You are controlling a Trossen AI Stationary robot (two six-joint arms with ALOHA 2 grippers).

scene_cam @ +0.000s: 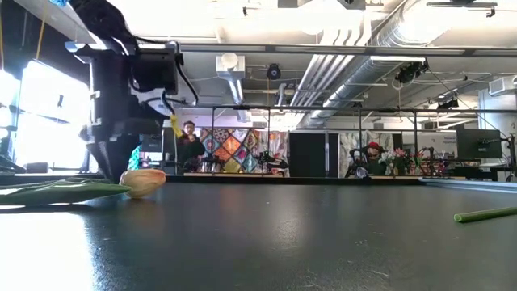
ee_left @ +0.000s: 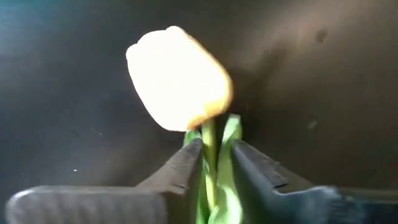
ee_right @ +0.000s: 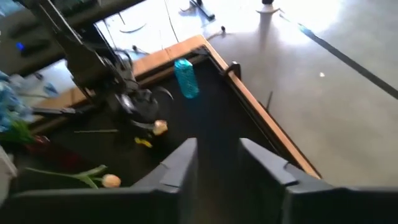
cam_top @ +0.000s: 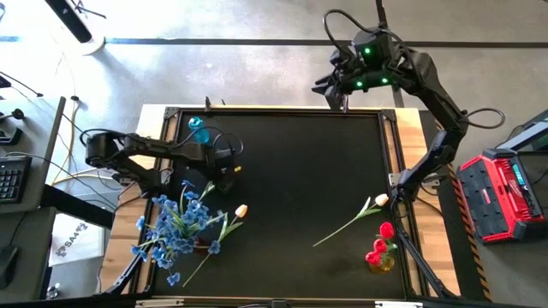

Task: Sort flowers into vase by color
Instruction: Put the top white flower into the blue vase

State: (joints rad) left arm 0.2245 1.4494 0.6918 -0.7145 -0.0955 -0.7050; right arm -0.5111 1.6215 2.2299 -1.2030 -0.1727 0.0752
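Note:
My left gripper (cam_top: 229,168) is at the table's left, shut on a cream-yellow tulip (ee_left: 177,78), which also shows in the right wrist view (ee_right: 160,127). A second cream tulip (cam_top: 242,210) lies flat on the black table, its stem running toward the near edge. A third (cam_top: 381,199) lies at the right. Red tulips (cam_top: 381,242) stand in a vase at the near right. Blue blossom sprays (cam_top: 178,227) stand bunched at the near left. My right gripper (ee_right: 217,162) is open and empty, high over the far edge (cam_top: 342,90). My left gripper pinches the tulip's green stem (ee_left: 211,140) between its two fingers (ee_left: 186,168), just below the bloom, with a leaf (ee_left: 229,134) beside the stem. The stem runs along the fingers, back between them. The bloom sticks out past the fingertips, over the table.
A blue translucent vase (cam_top: 199,130) stands at the far left. The table has a raised wooden frame (cam_top: 390,115). A red case (cam_top: 501,192) sits beyond the right edge. The table's middle (cam_top: 300,171) is bare. People show in the room beyond (scene_cam: 190,141).

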